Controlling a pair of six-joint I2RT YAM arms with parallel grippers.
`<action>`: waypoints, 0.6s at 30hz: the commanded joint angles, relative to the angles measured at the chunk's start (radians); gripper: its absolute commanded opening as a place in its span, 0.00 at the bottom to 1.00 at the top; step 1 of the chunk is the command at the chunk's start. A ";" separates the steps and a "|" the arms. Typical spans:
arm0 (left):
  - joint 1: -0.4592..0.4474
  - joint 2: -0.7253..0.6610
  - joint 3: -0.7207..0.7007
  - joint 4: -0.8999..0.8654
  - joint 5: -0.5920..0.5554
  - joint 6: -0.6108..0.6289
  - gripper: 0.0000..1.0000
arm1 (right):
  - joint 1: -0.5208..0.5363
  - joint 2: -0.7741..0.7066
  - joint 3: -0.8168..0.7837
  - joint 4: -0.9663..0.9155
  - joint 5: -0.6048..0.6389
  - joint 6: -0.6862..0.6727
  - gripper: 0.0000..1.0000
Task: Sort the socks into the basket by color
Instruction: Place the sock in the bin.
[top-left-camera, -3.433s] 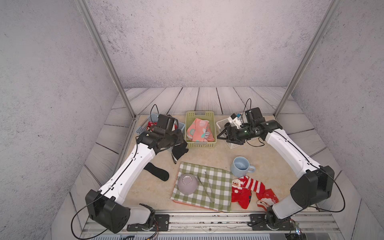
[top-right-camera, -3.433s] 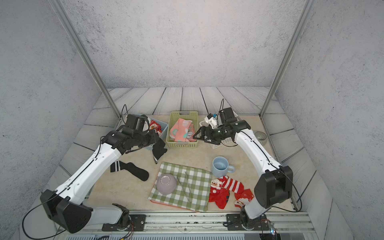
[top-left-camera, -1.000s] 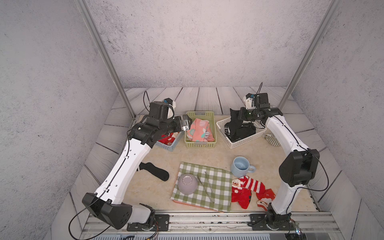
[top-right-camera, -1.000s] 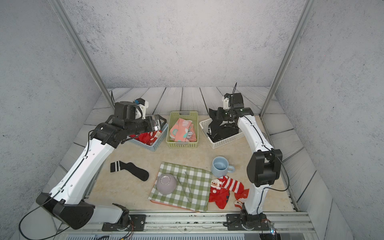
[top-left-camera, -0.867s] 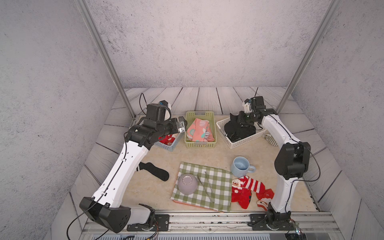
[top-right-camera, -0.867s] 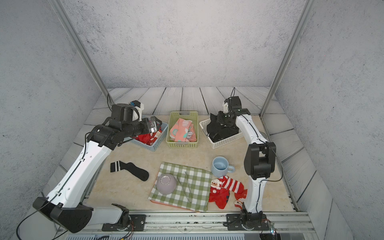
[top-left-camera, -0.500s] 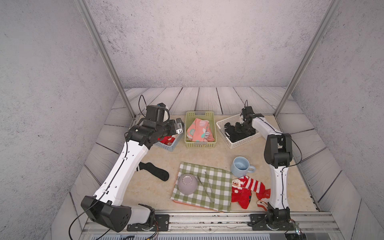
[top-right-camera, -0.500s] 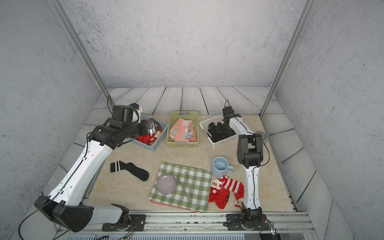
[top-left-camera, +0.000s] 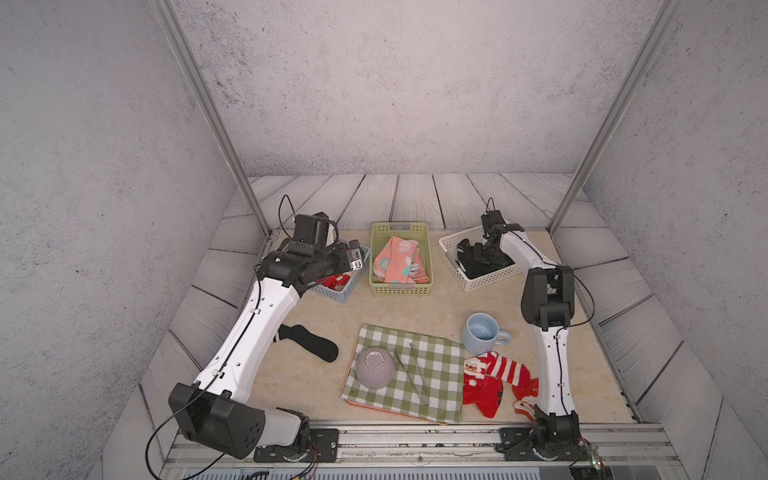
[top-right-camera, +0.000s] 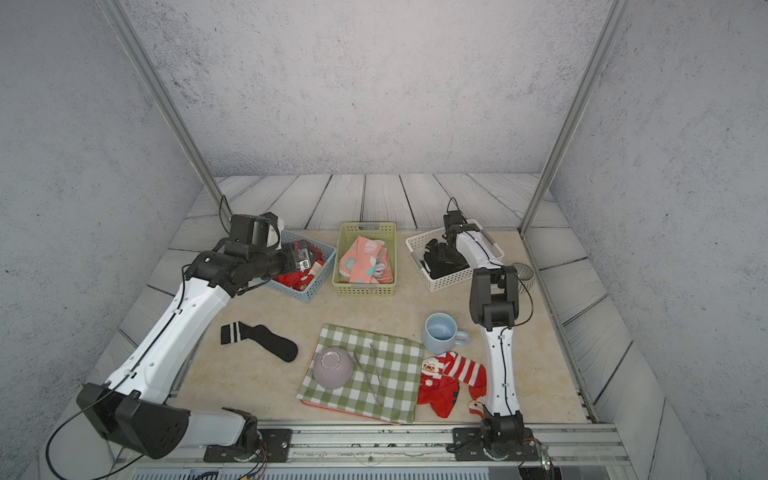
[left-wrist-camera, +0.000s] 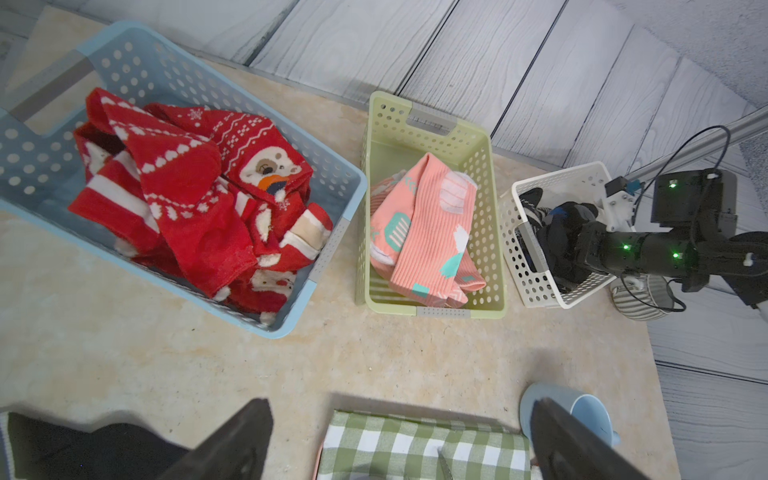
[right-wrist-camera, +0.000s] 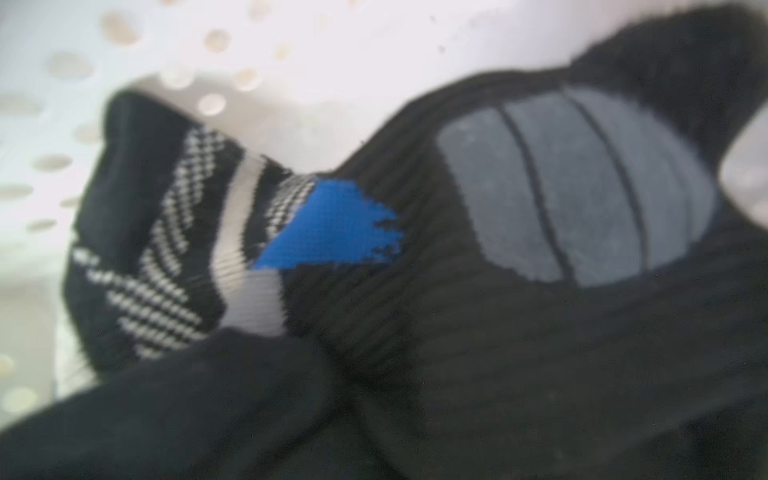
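Observation:
Red socks (left-wrist-camera: 199, 199) fill the blue basket (top-left-camera: 349, 291), pink socks (top-left-camera: 399, 262) lie in the green basket (top-left-camera: 401, 286), and black socks (top-left-camera: 478, 262) sit in the white basket (top-left-camera: 486, 278). My right gripper (top-left-camera: 480, 252) is sunk among those black socks (right-wrist-camera: 498, 332), its jaws hidden by the cloth. My left gripper (left-wrist-camera: 399, 449) hangs open and empty above the blue basket's near side (top-right-camera: 320, 286). A loose black sock with white stripes (top-left-camera: 309, 343) lies on the table. Red striped socks (top-left-camera: 494, 378) lie at the front right.
A green-and-white checked cloth (top-left-camera: 432, 374) at the front carries an upturned purple bowl (top-left-camera: 375, 368) and a thin metal stick (top-left-camera: 417, 378). A blue mug (top-left-camera: 482, 334) stands behind it. A grey striped cup (top-right-camera: 523, 274) sits beside the white basket, behind my right arm.
My right gripper has come down from above the white basket into it, among the black socks. My left arm has drawn back a little over the blue basket, now open.

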 joint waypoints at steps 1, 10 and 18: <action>0.012 0.006 -0.019 0.018 -0.028 -0.020 1.00 | -0.006 -0.012 0.012 -0.076 -0.029 0.030 0.51; 0.018 0.001 -0.069 -0.010 -0.039 -0.040 1.00 | -0.002 -0.136 -0.071 -0.139 -0.057 0.122 0.82; 0.032 -0.048 -0.143 -0.016 -0.059 -0.066 1.00 | 0.002 -0.328 -0.209 -0.105 -0.104 0.152 0.92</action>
